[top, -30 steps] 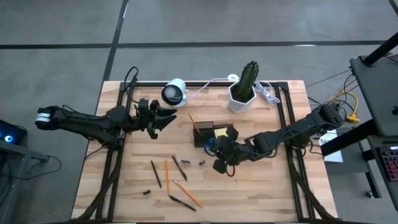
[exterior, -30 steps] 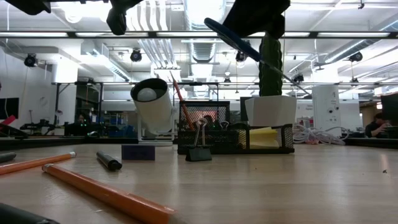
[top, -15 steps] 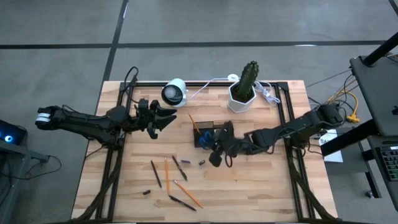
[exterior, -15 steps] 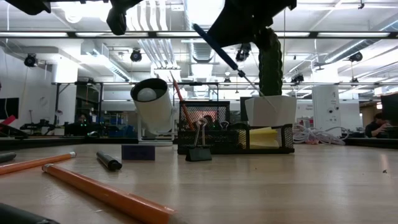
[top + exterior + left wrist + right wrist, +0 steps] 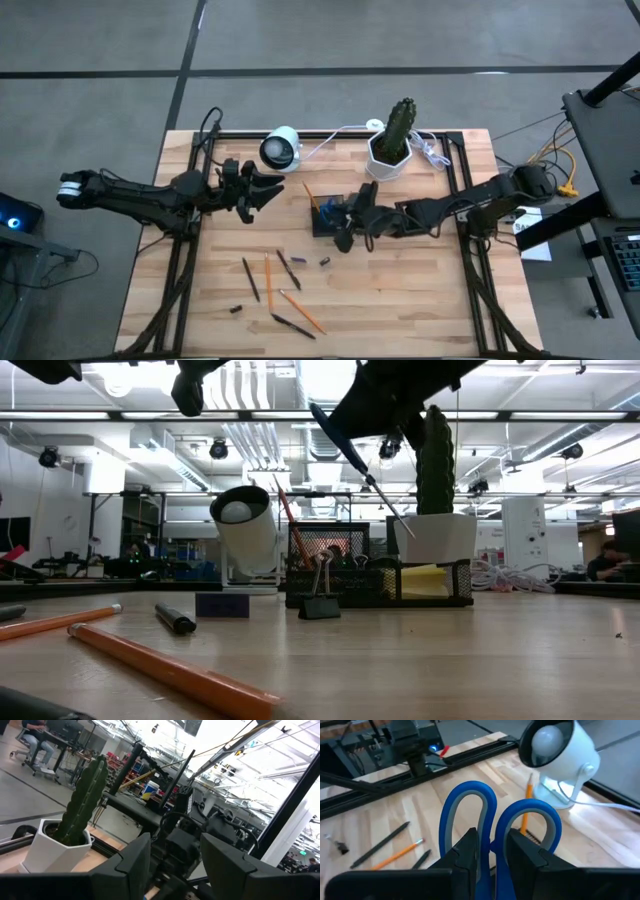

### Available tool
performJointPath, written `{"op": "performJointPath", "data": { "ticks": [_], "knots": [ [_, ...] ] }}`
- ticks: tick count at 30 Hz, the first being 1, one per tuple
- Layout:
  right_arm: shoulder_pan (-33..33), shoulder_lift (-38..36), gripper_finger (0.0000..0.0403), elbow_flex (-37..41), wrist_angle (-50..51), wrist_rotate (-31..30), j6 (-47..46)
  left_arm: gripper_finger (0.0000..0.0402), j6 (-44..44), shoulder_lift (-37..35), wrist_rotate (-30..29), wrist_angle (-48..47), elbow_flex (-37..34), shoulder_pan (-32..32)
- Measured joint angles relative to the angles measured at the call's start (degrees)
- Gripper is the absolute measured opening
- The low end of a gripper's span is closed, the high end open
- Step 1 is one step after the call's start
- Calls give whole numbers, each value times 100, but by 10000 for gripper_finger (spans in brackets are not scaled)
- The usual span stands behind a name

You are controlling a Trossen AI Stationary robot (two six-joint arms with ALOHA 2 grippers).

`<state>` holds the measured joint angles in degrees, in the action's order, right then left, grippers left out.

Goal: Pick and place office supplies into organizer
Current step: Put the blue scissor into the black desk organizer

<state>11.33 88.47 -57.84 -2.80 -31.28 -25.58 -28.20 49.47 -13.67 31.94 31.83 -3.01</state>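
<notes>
Scissors Held Above the Organizer

Scissors (image 5: 495, 827) with blue handles sit clamped between the right gripper's (image 5: 346, 222) fingers, gripped by the handles so the blades slant down toward the organizer (image 5: 380, 580) just below, likely so they can drop in upright. The left gripper (image 5: 262, 190) waits with fingers apart, well off to the side. Pencils (image 5: 300, 311) lie loose on the table (image 5: 420, 300). No brand or writing is legible.

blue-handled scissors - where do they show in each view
High view: blue-handled scissors in the right gripper, over the black organizer tray.
Low view: top centre, blades slanting down toward the tray.
Left wrist view: not clearly visible.
Right wrist view: blue loops fill the centre.
Shared landmark: white lamp.
</notes>
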Motion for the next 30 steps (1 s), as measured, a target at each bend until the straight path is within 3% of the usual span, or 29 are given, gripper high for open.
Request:
{"op": "performJointPath", "data": {
  "ticks": [30],
  "knots": [
    [-749, 4, 69, 2, -1343, 25, 677, 157, 1, 0, -2, 2, 0, -4]
  ]
}}
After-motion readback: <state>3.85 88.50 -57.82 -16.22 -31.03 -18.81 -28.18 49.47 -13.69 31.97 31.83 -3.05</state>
